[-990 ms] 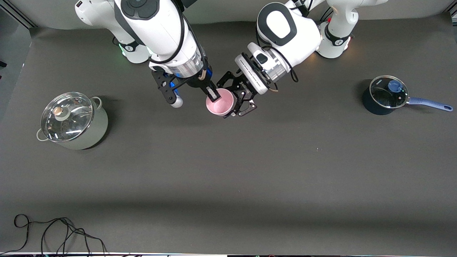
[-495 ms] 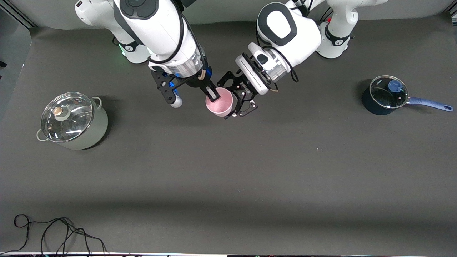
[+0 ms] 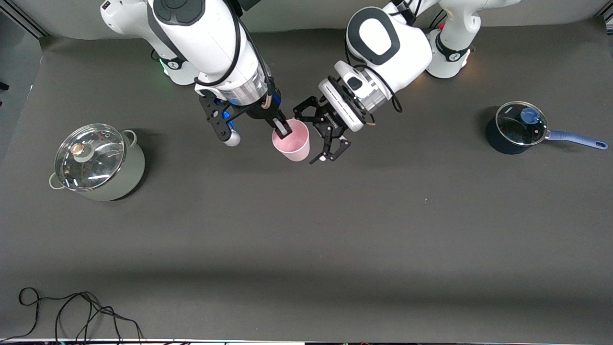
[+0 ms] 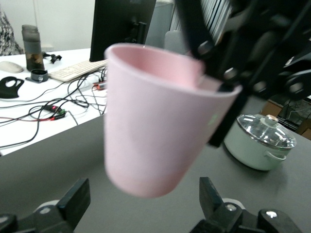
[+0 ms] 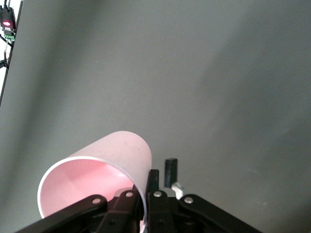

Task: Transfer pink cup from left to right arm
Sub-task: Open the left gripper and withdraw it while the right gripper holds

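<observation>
Dark grey worktop (image 3: 306, 230), pots out at both ends. Since half a second ago the left gripper (image 3: 320, 138) has spread its fingers and backed off the small pale pink plastic cup (image 3: 291, 140). The right gripper (image 3: 280, 128) pinches its rim, so the handover looks basically done.

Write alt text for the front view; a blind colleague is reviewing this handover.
Right claw pinches the pink cup by its rim above the table; the open left claw sits beside it, not touching.
</observation>
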Tool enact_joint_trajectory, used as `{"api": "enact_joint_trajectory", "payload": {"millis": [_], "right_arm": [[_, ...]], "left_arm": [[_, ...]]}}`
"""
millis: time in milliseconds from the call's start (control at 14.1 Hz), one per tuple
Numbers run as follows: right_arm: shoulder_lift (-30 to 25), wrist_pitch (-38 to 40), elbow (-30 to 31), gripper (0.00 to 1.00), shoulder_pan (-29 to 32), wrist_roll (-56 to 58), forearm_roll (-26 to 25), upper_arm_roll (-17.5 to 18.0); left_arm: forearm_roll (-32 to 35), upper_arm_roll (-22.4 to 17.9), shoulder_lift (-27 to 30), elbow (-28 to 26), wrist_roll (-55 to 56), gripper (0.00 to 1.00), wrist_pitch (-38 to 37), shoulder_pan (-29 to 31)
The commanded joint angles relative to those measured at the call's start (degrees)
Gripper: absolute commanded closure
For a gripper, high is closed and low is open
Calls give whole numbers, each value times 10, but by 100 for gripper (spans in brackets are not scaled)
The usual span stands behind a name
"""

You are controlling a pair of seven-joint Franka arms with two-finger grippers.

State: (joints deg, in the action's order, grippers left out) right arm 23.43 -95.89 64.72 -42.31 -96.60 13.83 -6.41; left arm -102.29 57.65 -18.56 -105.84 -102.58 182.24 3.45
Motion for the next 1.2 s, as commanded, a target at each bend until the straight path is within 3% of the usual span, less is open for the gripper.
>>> {"api": "enact_joint_trajectory", "payload": {"millis": [0,212,354,707,848,990,1131], "right_arm": [[9,2,-17,100,1,10,5,-2],[5,6,-6,100,8,115,0,-13],[-7,21,25,100,14,199,-6,-40],[-45,127,82,100,10,492,-12,-183],[-61,139,108,100,10,617,-46,-225],[-78,136,140,100,11,723,-66,-271],[-80,127,158,100,10,821,-66,-325]], "left_arm": [[-2,-6,-11,-15,3,0,-1,27],[-1,-6,-30,-19,2,0,-4,72],[16,-5,-51,-27,1,0,-30,119],[65,-6,-67,-65,3,0,-178,231],[102,-6,-67,-83,9,0,-231,270],[194,-12,-66,-92,81,0,-301,304],[371,-43,-62,-83,263,0,-405,321]]}}
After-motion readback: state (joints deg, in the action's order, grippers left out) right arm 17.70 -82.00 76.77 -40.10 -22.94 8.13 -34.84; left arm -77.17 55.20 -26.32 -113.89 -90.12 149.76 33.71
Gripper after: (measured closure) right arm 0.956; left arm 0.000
